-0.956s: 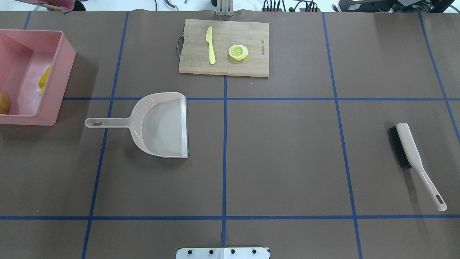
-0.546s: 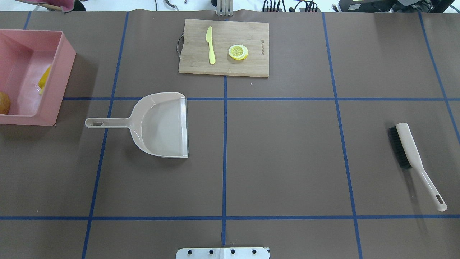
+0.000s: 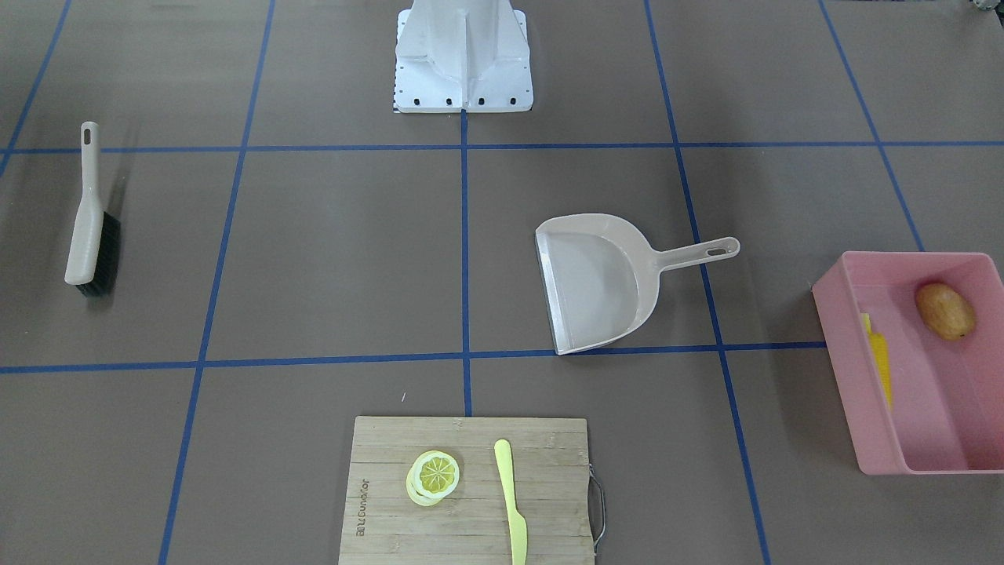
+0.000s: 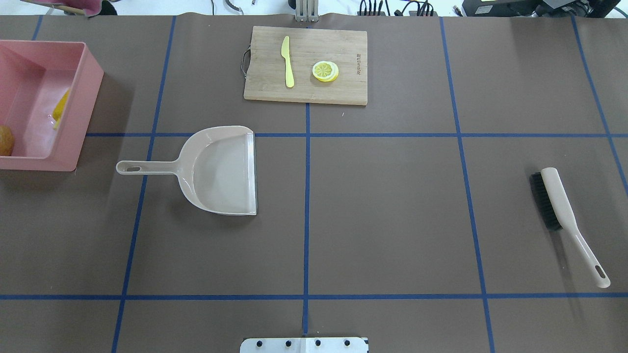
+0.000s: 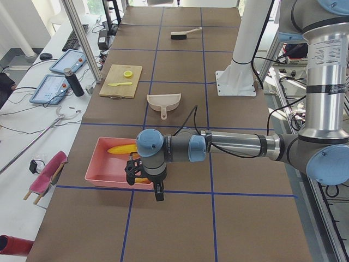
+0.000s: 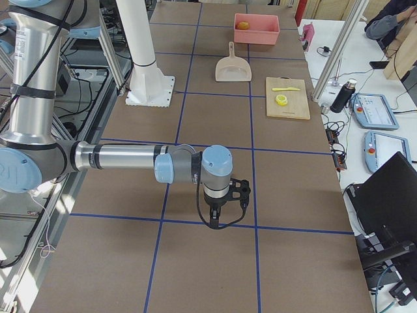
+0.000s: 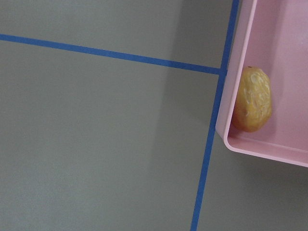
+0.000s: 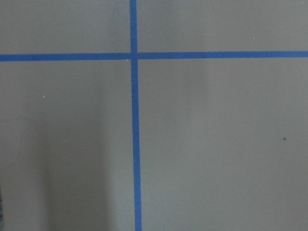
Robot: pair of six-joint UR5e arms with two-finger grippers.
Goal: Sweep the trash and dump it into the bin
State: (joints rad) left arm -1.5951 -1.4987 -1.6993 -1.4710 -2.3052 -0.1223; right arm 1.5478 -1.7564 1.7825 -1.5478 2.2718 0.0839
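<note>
Left gripper (image 5: 146, 177), by the bin's corner, and right gripper (image 6: 225, 199) have their jaws spread wide; farther off, inside the pink bin (image 3: 839, 353), potato (image 3: 945, 311) and corn cob (image 3: 878, 361) look light, rigid, slippery, best pinched mid-body.

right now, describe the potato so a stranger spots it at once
The big pink tub sits far out on the robot's left. By its wall nearer the robot lies the potato: brown and oval, unlike the long yellow corn cob.

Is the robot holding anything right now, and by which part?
Nothing, it seems: the dustpan and brush lie untouched, and the left end effector and right end effector look empty.
</note>
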